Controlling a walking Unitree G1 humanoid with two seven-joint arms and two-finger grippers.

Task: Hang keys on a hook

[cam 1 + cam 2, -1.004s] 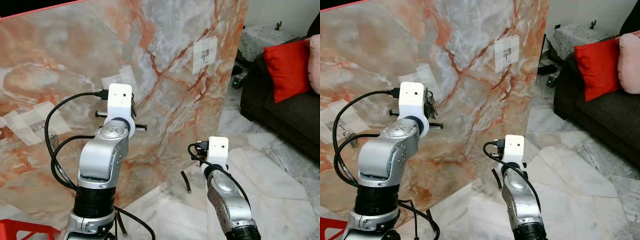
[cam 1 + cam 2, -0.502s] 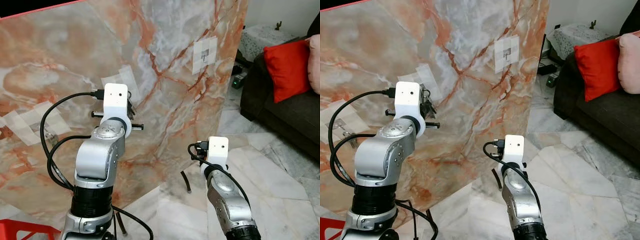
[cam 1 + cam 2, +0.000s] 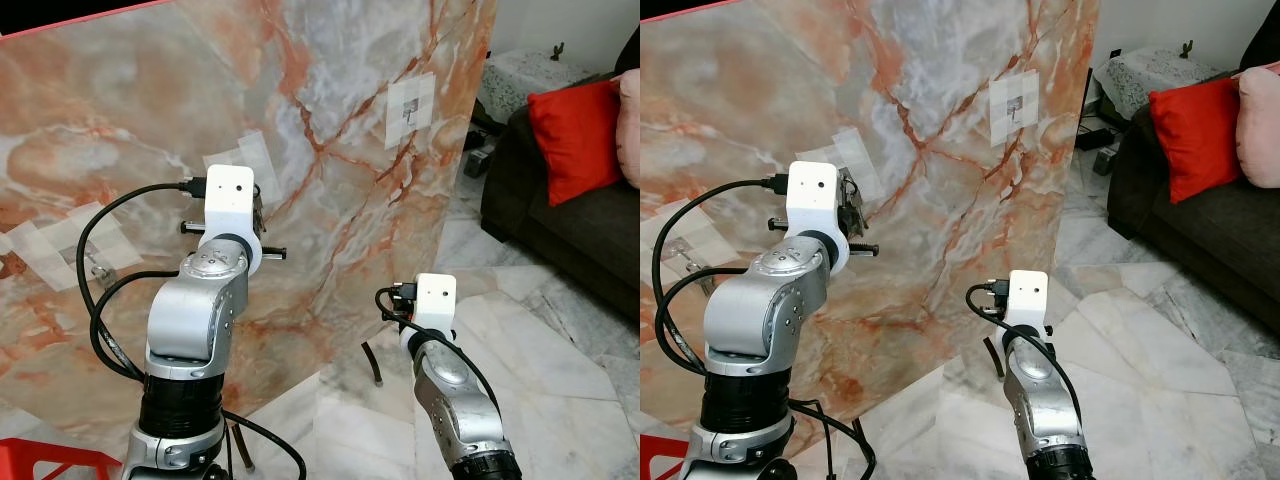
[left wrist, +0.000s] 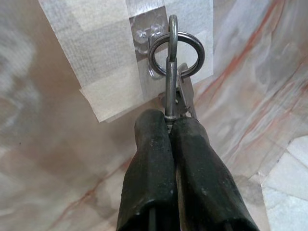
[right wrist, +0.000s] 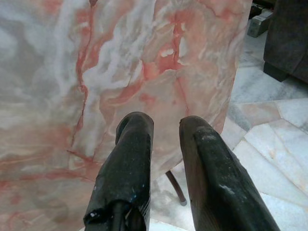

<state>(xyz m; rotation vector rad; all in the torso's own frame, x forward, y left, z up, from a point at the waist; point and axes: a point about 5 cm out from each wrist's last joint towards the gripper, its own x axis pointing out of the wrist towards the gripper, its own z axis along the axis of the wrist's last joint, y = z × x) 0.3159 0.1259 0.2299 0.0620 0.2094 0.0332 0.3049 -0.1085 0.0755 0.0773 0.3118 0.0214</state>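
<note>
The left tool (image 4: 171, 126) is raised against the marbled panel (image 3: 330, 110) in the left-centre of the left eye view, its two black fingers (image 4: 149, 144) pressed together on the keys (image 4: 185, 98). In the left wrist view, the key ring (image 4: 175, 54) stands just above the fingertips, in the upper middle of the frame, lying over the clear hook (image 4: 147, 36) taped to the panel; whether the ring is actually on the hook cannot be told. The right tool (image 5: 166, 127) is low, at the lower right of the left eye view, its fingers apart and holding nothing, pointed at the panel's lower edge. A red cushion (image 3: 575, 135) rests on a dark sofa (image 3: 570, 235) at the far right.
</note>
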